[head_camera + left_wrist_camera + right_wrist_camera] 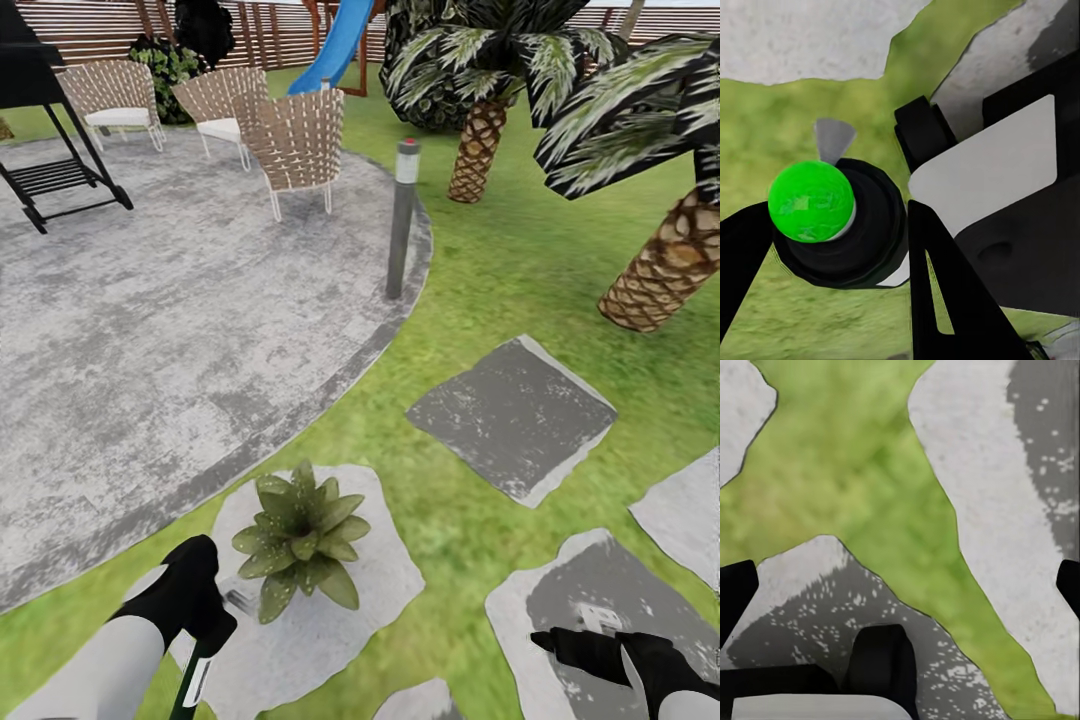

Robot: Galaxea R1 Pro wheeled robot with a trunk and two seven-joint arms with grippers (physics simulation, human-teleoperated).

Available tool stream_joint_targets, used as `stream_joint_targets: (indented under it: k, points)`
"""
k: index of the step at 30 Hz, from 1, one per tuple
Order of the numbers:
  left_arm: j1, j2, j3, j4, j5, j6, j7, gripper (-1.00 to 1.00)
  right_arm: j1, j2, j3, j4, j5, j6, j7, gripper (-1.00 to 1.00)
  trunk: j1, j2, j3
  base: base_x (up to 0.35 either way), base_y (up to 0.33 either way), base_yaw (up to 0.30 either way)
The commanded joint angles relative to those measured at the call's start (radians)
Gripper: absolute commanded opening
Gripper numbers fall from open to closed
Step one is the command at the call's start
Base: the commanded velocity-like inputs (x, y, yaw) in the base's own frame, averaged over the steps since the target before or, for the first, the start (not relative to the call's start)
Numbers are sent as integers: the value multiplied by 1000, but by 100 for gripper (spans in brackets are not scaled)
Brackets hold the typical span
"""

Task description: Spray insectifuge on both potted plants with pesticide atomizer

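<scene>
One potted plant (300, 540), a low rosette of speckled green leaves, sits on a pale stepping stone (380, 590); the leaves hide its pot. My left gripper (212, 640) hangs just left of the plant, pointing down. In the left wrist view its black fingers (937, 285) are shut on the pesticide atomizer (870, 232), seen end-on as a dark round body with a bright green spot (810, 201) and a small grey cone beside it. My right gripper (548, 638) hovers open over a grey stone (967, 510) with nothing between its fingers. The second potted plant is out of view.
The round grey patio (150, 300) spreads to the left, with wicker chairs (295, 140) and a black stand (40, 120) on it. A grey bollard lamp (402, 215) stands at its rim. Two palms (478, 150) (665, 265) rise on the right. More stepping stones (510, 415) lie in the lawn.
</scene>
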State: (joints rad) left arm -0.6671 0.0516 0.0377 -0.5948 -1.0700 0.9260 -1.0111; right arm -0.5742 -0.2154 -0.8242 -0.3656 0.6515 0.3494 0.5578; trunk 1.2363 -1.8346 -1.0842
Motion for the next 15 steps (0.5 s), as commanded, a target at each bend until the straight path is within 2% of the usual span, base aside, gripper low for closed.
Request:
stream_joint_targets:
  k: [1, 5, 15]
  points:
    - [0, -1, 4, -2, -9, 5, -11, -100, -1, 0, -8, -1, 8, 3, 7, 100, 0, 0, -1, 82, -325, 7]
    - [0, -4, 2, -4, -8, 5, -11, -100, -1, 0, -9, -1, 8, 3, 8, 100, 0, 0, -1, 85, -331, 56]
    - [0, -4, 5, -5, -10, 7, -12, -100, -1, 2, -7, -2, 10, 3, 7, 100, 0, 0, -1, 61, -333, 233]
